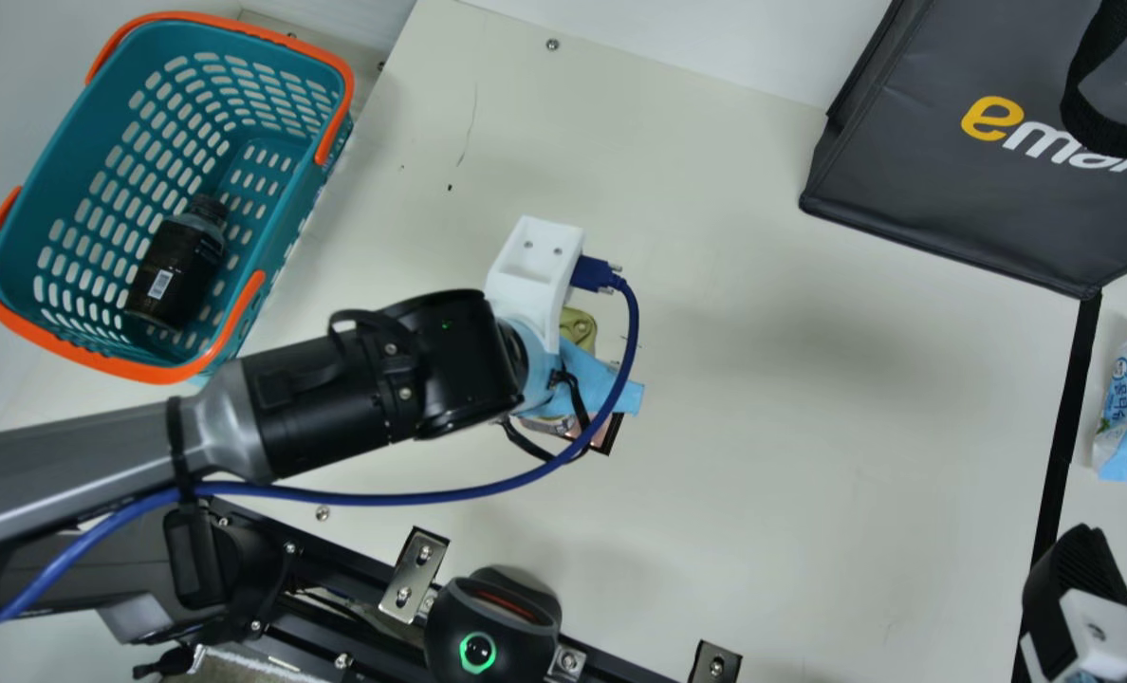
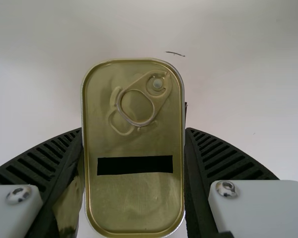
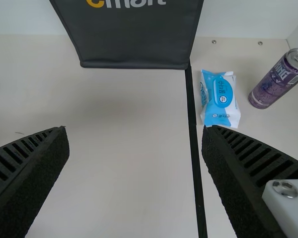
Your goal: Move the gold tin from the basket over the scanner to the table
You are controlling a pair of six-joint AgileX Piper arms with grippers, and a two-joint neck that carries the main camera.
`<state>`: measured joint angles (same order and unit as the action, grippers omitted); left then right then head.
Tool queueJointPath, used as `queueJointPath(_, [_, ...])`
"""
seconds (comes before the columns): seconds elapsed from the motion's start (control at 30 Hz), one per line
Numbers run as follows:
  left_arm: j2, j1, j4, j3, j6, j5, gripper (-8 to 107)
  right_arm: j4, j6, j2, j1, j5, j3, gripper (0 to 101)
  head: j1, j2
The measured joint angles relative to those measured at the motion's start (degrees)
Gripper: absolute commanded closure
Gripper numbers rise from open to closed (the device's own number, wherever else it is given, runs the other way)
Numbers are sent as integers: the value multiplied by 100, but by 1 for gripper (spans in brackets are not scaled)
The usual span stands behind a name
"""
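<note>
The cream tabletop [image 1: 810, 427] is carrying the items. A dark bag [image 1: 924, 161] is occupying its far edge, right of the middle. The left arm [image 1: 326, 408] is spanning the tabletop from its near left corner to just short of the middle, with its wrist pointing down. A teal basket [image 1: 288, 213] with orange handles is standing at the far left corner. The left claw [image 1: 587, 379] is gripping the gold tin [image 2: 134, 198], its fingers parted by the tin's width and pressing on both long sides. The right claw [image 1: 1076, 583] is hanging over the right part, fingers spread wide, holding nothing. A scanner [image 1: 492, 631] is sitting at the near edge, its ring glowing green. Inside the basket a dark bottle [image 1: 175, 270] is lying on its side. A purple can [image 3: 278, 82] and a blue wipes pack [image 3: 221, 99] are resting near the far right corner. The tin is showing its pull ring [image 2: 136, 106], well apart from the basket; whether it is touching the tabletop is not discernible.
</note>
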<state>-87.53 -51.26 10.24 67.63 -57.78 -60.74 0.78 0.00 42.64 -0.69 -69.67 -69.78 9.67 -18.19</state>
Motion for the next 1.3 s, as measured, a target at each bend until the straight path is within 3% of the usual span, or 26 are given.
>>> queueJointPath(0.33, [-624,-241,99,354,-736,372,107,0,0,0,0,0,0,6,0,-9])
queueJointPath(0.97, [-2504,-885,510,2007,-2031,282,107,0,0,0,0,15,0,6,0,0])
queueJointPath(1.3, [-3068,-1023,602,2392,-2353,150,73,0,0,0,0,15,0,6,0,-9])
